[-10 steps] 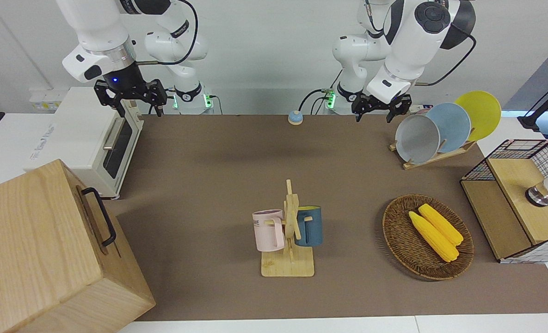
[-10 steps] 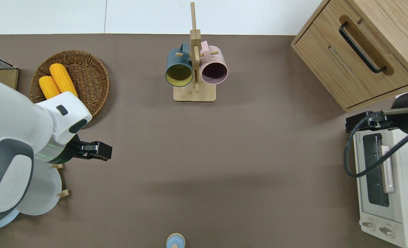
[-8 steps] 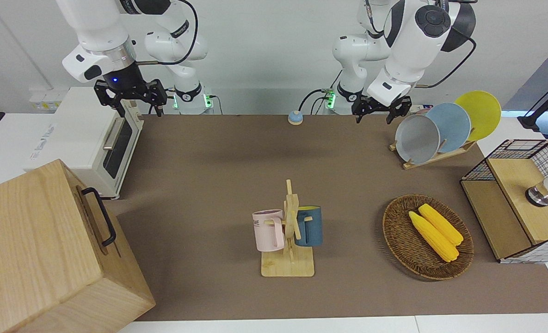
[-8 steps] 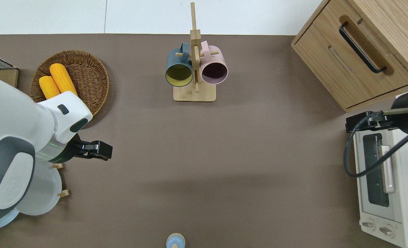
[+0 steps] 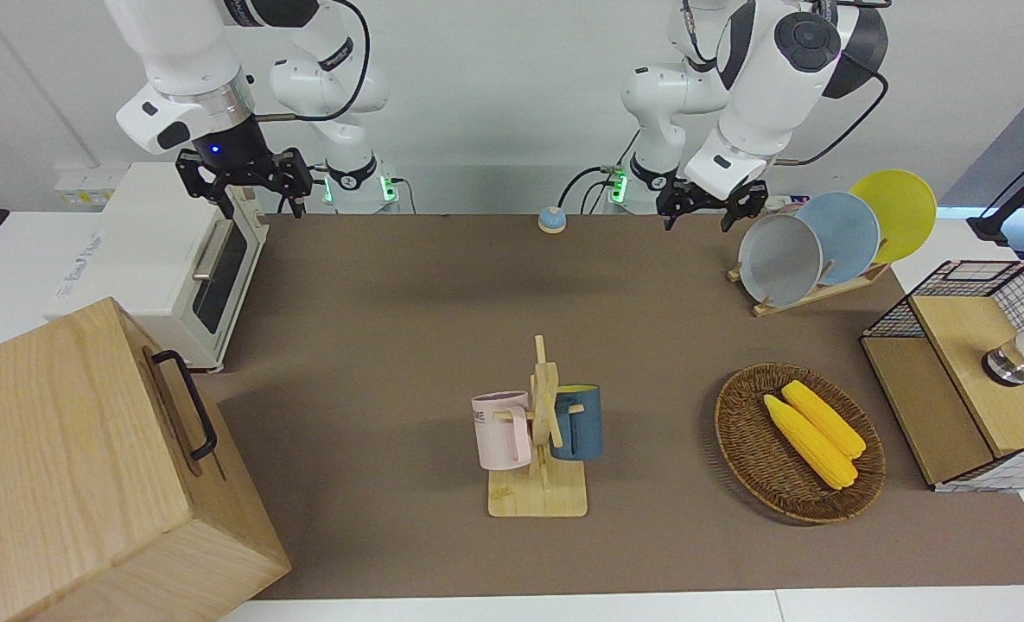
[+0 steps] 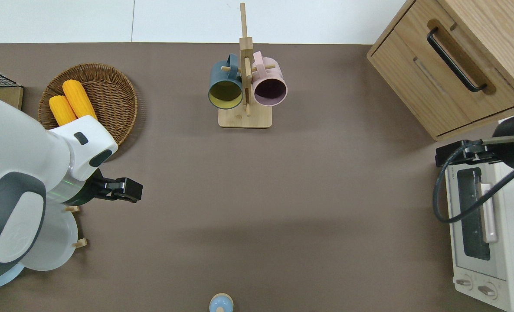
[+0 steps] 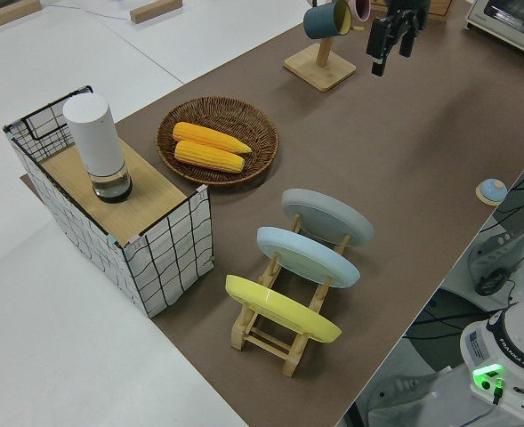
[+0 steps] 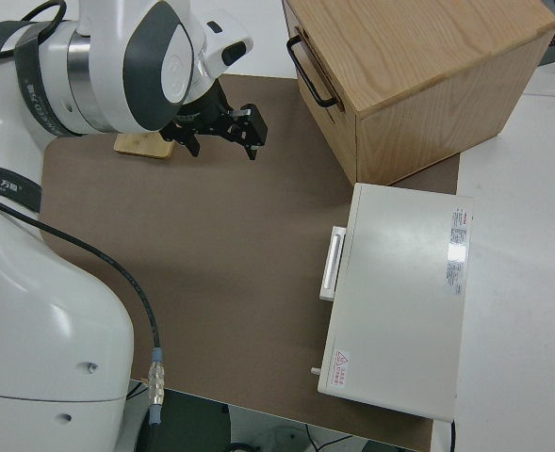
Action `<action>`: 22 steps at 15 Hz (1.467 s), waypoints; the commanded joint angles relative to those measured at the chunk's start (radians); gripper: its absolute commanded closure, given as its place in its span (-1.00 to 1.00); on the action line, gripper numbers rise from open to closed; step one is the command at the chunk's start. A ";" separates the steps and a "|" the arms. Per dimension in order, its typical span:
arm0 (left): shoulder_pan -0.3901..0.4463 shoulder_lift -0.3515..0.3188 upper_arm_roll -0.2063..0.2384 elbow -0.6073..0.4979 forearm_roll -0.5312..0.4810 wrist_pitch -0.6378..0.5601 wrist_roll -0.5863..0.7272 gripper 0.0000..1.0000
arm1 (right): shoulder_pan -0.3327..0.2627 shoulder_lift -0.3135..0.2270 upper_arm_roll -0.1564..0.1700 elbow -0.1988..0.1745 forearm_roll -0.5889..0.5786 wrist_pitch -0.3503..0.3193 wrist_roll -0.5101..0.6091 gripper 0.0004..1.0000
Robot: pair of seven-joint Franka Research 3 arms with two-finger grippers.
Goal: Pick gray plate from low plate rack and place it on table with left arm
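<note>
While upright in slatted low plate rack (image 5: 810, 292), round gray plate (image 5: 779, 259)

Table (image 5: 373, 328) w/ low plate rack (image 7: 284, 334), mug stand (image 5: 539, 492) (wooden), basket (image 5: 749, 449).

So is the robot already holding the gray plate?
No, the gray plate stands in the low plate rack, and the left gripper is open with nothing in it.

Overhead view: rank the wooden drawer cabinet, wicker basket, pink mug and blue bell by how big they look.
1. Wooden drawer cabinet, though cut off by the frame edge.
2. Wicker basket.
3. Pink mug, which hangs raised on its stand, so nearer the camera.
4. Blue bell, partly cut off.
</note>
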 commanded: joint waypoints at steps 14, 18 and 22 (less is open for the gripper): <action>0.023 -0.071 0.213 -0.044 0.027 -0.070 0.217 -0.99 | 0.007 0.000 -0.006 0.006 0.003 -0.001 0.004 -0.97; 0.025 -0.076 0.301 -0.059 0.053 -0.062 0.332 -0.99 | 0.007 0.000 -0.006 0.006 0.003 -0.001 0.004 -0.97; 0.025 -0.076 0.345 -0.090 0.124 -0.029 0.379 -0.99 | 0.007 0.000 -0.006 0.006 0.003 -0.001 0.004 -0.97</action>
